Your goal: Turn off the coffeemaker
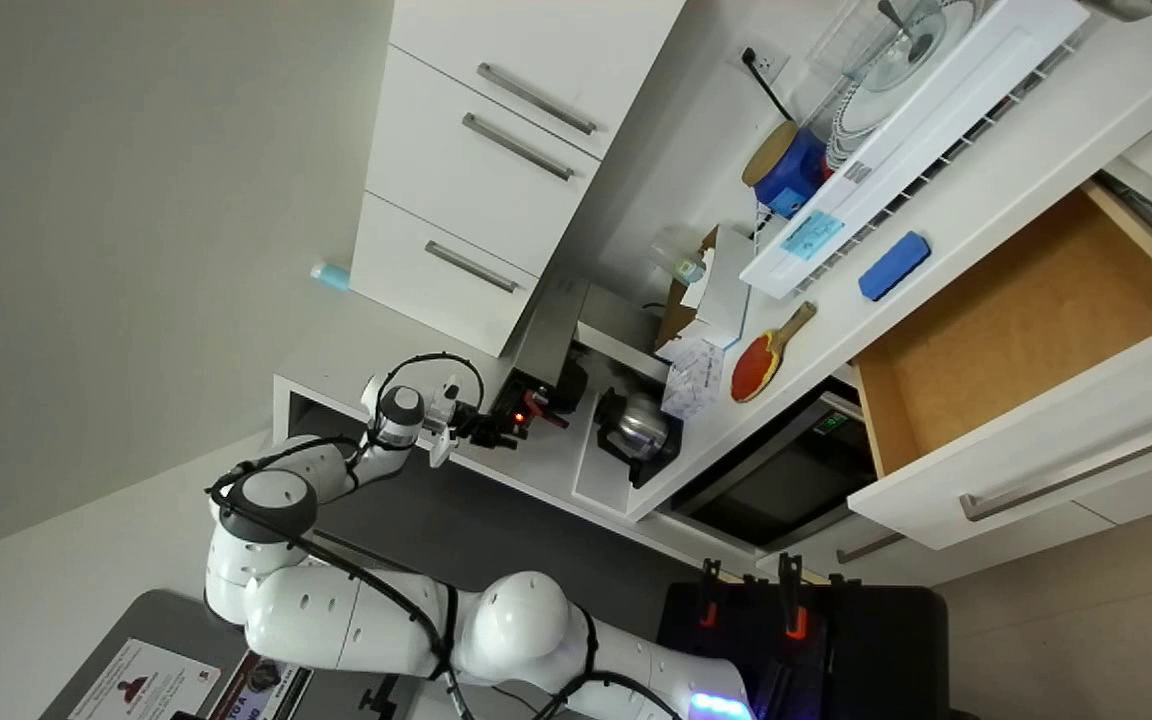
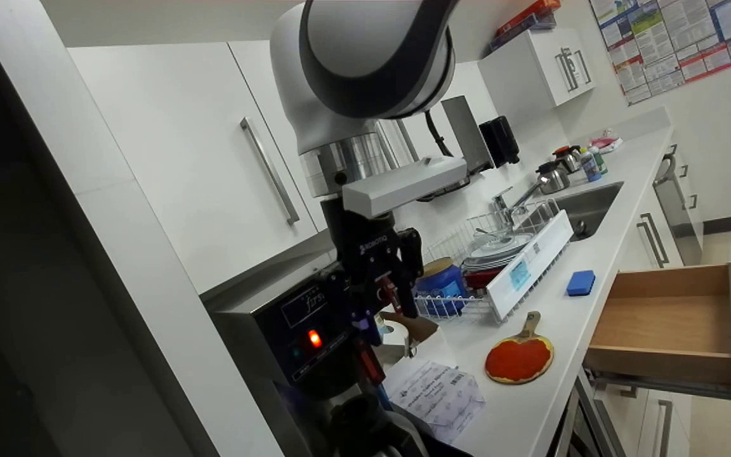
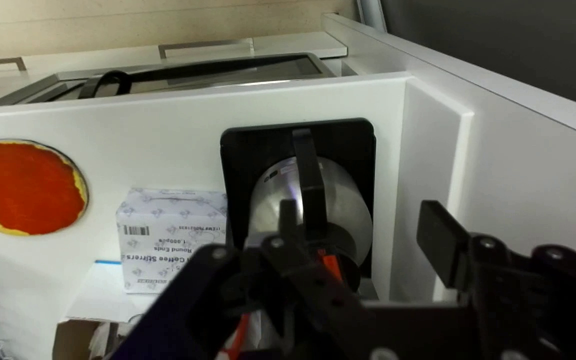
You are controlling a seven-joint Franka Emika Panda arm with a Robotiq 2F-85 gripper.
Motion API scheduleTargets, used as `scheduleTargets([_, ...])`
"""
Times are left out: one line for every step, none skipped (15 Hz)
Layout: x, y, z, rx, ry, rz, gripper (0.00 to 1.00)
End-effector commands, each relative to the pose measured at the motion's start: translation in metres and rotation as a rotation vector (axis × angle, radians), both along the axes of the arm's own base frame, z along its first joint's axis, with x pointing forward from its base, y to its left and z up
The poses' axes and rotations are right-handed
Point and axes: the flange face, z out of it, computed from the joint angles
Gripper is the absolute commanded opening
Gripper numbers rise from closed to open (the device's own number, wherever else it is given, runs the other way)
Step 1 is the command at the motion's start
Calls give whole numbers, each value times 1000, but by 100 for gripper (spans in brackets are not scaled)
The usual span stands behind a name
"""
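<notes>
The coffeemaker (image 1: 554, 325) is a boxy machine with a metal body and a black front, on the counter under the white cabinets. Its black front panel (image 2: 305, 317) carries a lit red-orange light (image 2: 315, 338), which also glows in an exterior view (image 1: 519, 417). My gripper (image 2: 375, 304) points down close in front of this panel and partly hides it; I cannot tell if they touch. In the wrist view my gripper (image 3: 364, 225) is open, its fingers well apart with nothing between them. The switch is not clearly visible.
A steel pot (image 3: 340, 200) with a black handle stands on a black plate below the gripper. A white panel (image 3: 428, 200) rises beside it. A stirrer box (image 3: 173, 240), a red paddle (image 2: 518, 358), a dish rack (image 2: 454, 308) and an open drawer (image 2: 670, 311) lie along the counter.
</notes>
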Motion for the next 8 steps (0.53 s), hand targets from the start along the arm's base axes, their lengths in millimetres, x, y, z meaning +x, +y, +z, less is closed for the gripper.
scheduleTargets([13, 25, 3, 14, -43, 10, 34])
scheduleTargets([15, 28, 3, 16, -56, 17, 27])
scheduleTargets([14, 31, 4, 16, -65, 25, 19])
scheduleTargets([12, 34, 6, 16, -74, 34, 12])
scheduleTargets([13, 24, 0, 8, -50, 38, 5])
scheduleTargets([13, 25, 0, 9, -50, 42, 22])
scheduleTargets([12, 26, -1, 8, -49, 43, 15])
scheduleTargets([13, 25, -2, 8, -48, 42, 6])
